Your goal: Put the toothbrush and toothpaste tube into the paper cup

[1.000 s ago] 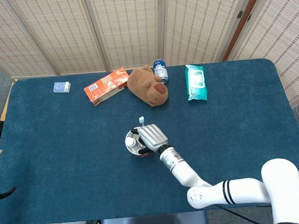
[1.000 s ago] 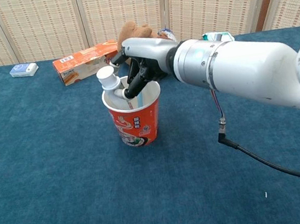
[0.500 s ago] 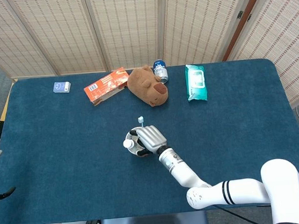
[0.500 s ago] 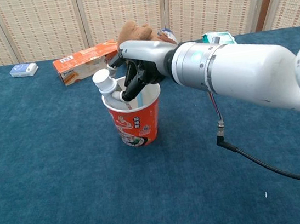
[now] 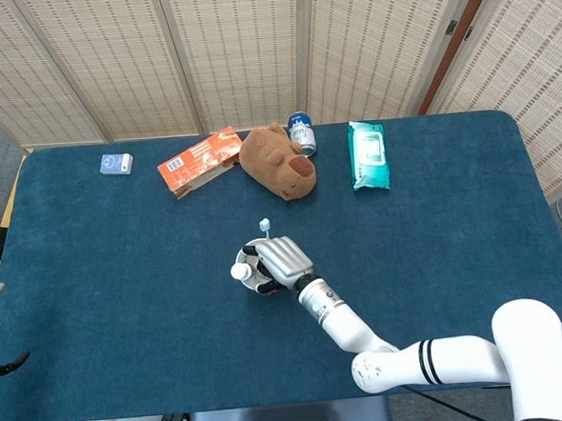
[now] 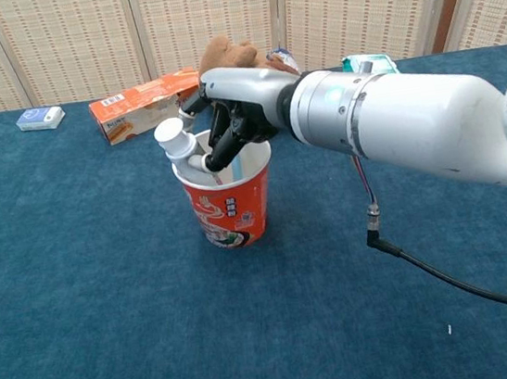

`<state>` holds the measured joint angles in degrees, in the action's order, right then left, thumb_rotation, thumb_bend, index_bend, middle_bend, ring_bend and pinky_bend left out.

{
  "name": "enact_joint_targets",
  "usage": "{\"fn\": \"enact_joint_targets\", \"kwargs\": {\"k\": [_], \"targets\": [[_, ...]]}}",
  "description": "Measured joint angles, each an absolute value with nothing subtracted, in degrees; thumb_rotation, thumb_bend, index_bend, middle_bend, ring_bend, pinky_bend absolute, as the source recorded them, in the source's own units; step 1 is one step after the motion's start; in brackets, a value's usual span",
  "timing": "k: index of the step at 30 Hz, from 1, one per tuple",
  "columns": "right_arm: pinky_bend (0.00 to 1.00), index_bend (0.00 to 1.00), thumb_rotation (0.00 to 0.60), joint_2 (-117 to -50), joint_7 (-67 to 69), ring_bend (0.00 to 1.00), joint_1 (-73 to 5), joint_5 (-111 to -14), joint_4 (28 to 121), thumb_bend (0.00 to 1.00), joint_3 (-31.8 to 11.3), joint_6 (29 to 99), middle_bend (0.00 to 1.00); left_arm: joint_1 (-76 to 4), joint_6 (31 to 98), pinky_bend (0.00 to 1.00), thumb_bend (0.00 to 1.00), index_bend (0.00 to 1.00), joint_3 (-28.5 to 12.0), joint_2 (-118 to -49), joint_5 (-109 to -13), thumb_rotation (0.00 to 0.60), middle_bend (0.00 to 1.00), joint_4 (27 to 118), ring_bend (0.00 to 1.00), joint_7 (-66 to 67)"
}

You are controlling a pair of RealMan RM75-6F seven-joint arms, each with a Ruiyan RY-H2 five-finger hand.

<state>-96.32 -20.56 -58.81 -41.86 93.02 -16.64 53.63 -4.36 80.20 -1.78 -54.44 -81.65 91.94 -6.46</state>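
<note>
A red paper cup (image 6: 229, 213) stands upright near the middle of the blue table (image 5: 93, 260). A white toothpaste tube (image 6: 178, 143) leans in it, cap up and tilted left over the rim. My right hand (image 6: 241, 107) reaches down over the cup's mouth, its dark fingers (image 6: 220, 145) curled around the tube's body. In the head view the right hand (image 5: 280, 260) covers most of the cup (image 5: 248, 285); the tube cap (image 5: 238, 271) shows at its left. The toothbrush head (image 5: 264, 224) pokes up beyond the hand, handle hidden. The left hand is partly in sight at the head view's left edge.
Along the table's far side lie a small blue box (image 5: 116, 163), an orange carton (image 5: 200, 161), a brown plush toy (image 5: 276, 160), a blue can (image 5: 301, 133) and a teal wipes pack (image 5: 367, 155). A cable (image 6: 452, 280) hangs from the right arm.
The right hand has shifted slightly left over the cup, and the tube's cap has tipped further left. The cup stays in place.
</note>
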Motion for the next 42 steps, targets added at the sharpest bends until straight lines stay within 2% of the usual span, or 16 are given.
{"fn": "enact_joint_targets", "kwargs": {"k": [19, 36, 42], "targets": [[1.0, 0.5, 0.6, -96.17, -19.31, 1.0, -58.66, -41.89, 92.4, 0.2, -16.57, 52.54, 1.0, -4.23, 80.12, 0.0, 0.0, 0.0, -1.66, -54.58, -81.66, 0.6, 0.0, 91.51, 0.0, -6.72], [1.0, 0.48, 0.6, -94.93, -18.28, 1.0, -58.13, -42.53, 93.35, 0.19, -16.97, 52.69, 1.0, -4.45, 79.99, 0.0, 0.0, 0.0, -1.72, -54.58, -81.8, 0.6, 0.0, 91.85, 0.0, -6.04], [1.0, 0.45, 0.6, -94.14, -18.21, 1.0, -57.96, -42.58, 94.02, 0.16, -16.9, 52.62, 1.0, -4.57, 79.93, 0.0, 0.0, 0.0, -1.75, -54.55, -81.84, 0.6, 0.0, 92.17, 0.0, -5.63]]}}
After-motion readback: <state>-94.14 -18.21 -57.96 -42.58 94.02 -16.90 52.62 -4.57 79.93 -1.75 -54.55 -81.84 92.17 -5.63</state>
